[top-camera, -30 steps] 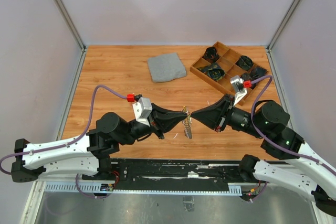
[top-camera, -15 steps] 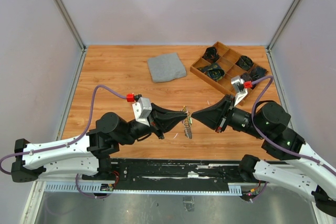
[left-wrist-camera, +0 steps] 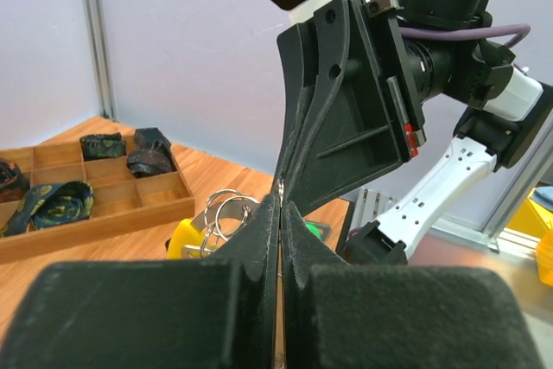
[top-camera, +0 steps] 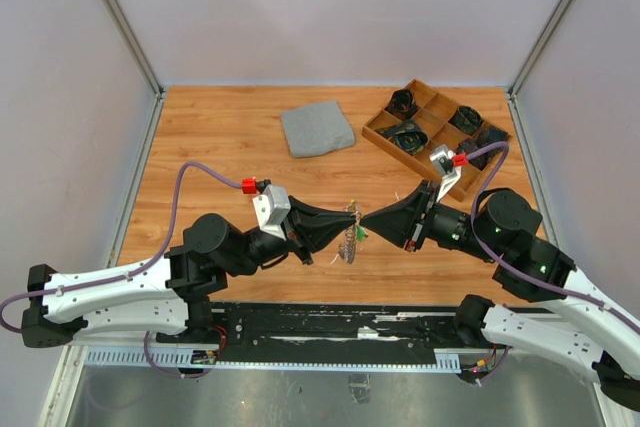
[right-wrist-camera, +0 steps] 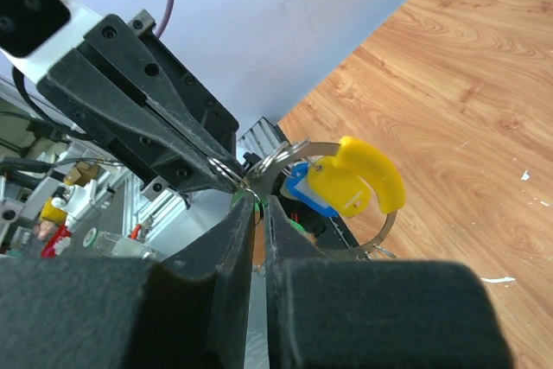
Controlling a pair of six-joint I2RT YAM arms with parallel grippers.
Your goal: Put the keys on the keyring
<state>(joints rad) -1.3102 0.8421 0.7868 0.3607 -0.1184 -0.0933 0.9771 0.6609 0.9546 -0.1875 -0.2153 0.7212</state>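
You have the left gripper (top-camera: 349, 223) clamped on the thin silvery metal keyring (top-camera: 348, 244), which hangs above the table (top-camera: 230, 147) at its near middle. The right gripper (top-camera: 367, 226), tip-to-tip just right of it, is at the ring, above a small green-headed key (left-wrist-camera: 308, 229).

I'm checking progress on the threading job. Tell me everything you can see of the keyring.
The keyring is a thin silvery metal loop, held in the air above the wooden table. A yellow-headed key and a blue-headed key hang on it, with smaller split rings near its top. The left gripper pinches it there, jaws shut; the right gripper's tips sit right beside.
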